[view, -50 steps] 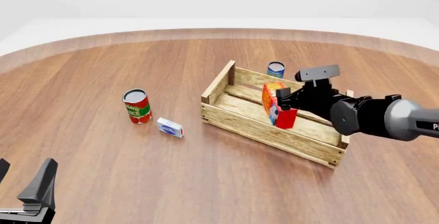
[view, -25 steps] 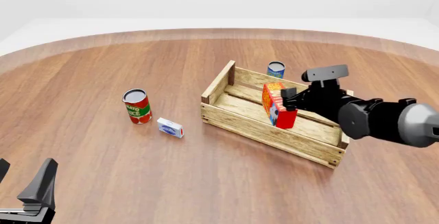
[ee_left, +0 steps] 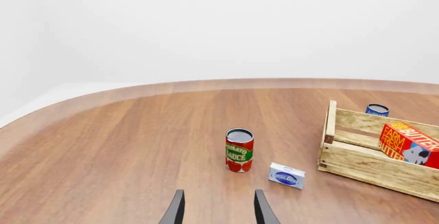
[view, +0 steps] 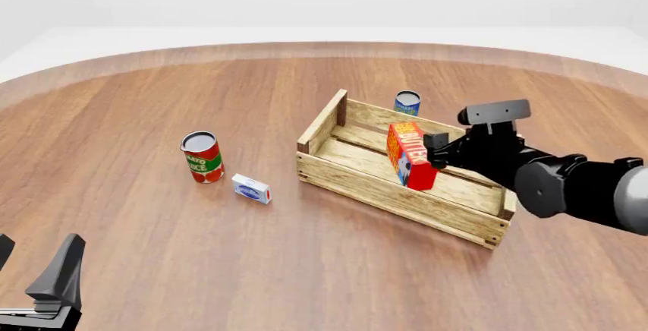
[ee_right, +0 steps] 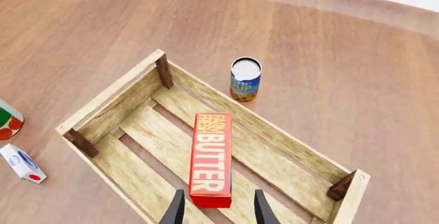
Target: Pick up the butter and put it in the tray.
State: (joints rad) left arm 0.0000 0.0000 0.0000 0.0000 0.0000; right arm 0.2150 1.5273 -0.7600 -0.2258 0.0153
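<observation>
The butter [view: 409, 154], a red and orange carton, stands inside the tray [view: 344, 178] of light wooden slats, near its middle. My right gripper [view: 435, 151] hovers just right of the carton, open and holding nothing. In the right wrist view the butter [ee_right: 211, 157] rests on the slats of the tray [ee_right: 110, 103], and my right gripper [ee_right: 217, 212] has its fingers spread wider than the carton's near end. My left gripper [view: 39, 285] sits at the table's near left edge. It shows in the left wrist view as my left gripper [ee_left: 218, 211], open and empty.
A tomato sauce can [view: 202, 156] and a small white-and-blue box [view: 250, 188] stand left of the tray. A blue can [view: 407, 102] stands just behind the tray's far wall. The table's curved far edge runs across the back.
My right gripper has drawn back to the right, off the butter. The butter stays standing in the tray. The left arm has not moved.
</observation>
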